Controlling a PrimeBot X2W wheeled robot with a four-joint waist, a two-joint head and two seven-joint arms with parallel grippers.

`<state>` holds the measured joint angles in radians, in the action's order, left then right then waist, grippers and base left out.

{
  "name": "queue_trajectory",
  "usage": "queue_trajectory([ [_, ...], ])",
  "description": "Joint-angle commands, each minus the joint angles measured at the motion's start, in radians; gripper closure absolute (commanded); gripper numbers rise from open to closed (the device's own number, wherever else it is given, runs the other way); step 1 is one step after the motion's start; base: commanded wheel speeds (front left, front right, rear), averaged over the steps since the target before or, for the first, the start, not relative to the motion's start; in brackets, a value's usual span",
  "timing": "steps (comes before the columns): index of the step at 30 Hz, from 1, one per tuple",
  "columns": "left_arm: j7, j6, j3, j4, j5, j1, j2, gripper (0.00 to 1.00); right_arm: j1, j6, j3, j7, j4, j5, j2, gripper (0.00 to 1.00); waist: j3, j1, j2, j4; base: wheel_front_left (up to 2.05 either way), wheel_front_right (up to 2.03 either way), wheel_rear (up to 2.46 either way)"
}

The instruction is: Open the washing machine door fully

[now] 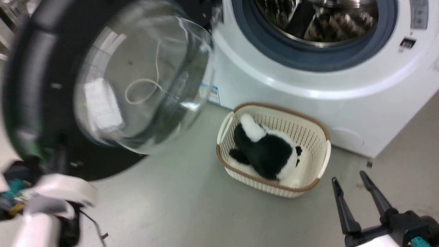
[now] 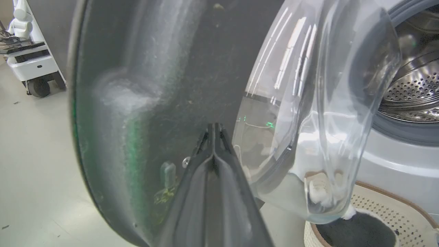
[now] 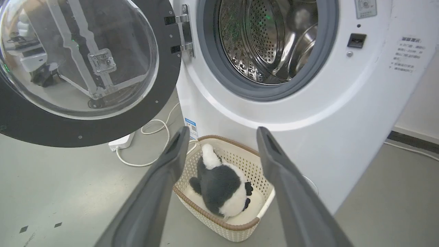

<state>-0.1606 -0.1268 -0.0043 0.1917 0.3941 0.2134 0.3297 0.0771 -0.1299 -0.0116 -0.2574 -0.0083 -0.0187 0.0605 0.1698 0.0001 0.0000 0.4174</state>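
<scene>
"Head view first: where is the washing machine door (image 1: pixel 113 85)?"

"Swung out to the left of the washing machine (image 1: pixel 308 85), well clear of the drum (image 1: pixel 319 20). Its glass bowl bulges toward the camera, and the picture is blurred on that side. The grey gasket (image 1: pixel 308 56) is fully exposed."

"And from the right wrist?"

"The door (image 3: pixel 79 65) hangs from its metal hinge (image 3: pixel 185 32) at the left edge of the opening, with its inner face turned toward the camera. The steel drum (image 3: pixel 267 41) looks empty."

"Left gripper?"

"In the left wrist view the left gripper (image 2: pixel 214 128) has its two fingers pressed together with nothing between them. The tips point at the black inner rim of the door (image 2: pixel 164 85), just beside the glass. I cannot tell whether they touch it."

"Right gripper?"

"The right gripper (image 1: pixel 348 176) has its fingers spread and holds nothing. It sits low at the right, over the floor (image 1: pixel 178 206) and apart from the washer."

"What's around it?"

"A cream basket (image 1: pixel 324 151) stands on the floor just in front of the washer, below the opening, with a black and white plush toy (image 1: pixel 264 151) lying in it. The right wrist view looks down on that basket (image 3: pixel 219 219) between the spread fingers (image 3: pixel 151 192). A white cable (image 3: pixel 161 137) and a power strip (image 3: pixel 120 142) lie on the floor under the door."
</scene>
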Motion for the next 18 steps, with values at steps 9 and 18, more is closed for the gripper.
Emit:
queue_trajectory([
  [9,0.034,0.022,0.123,0.185,0.078,0.142,0.125,1.00,-0.045,-0.001,-0.014,-0.004,-0.005,0.009,0.038,0.00,0.111,-0.0001,0.0000,-0.065,0.00,0.00,0.00],
  [18,-0.018,0.068,0.132,0.359,0.089,0.246,0.177,1.00,-0.056,-0.001,-0.019,-0.004,-0.007,0.009,0.050,0.00,0.130,-0.0001,0.0000,-0.085,0.00,0.00,0.00],
])
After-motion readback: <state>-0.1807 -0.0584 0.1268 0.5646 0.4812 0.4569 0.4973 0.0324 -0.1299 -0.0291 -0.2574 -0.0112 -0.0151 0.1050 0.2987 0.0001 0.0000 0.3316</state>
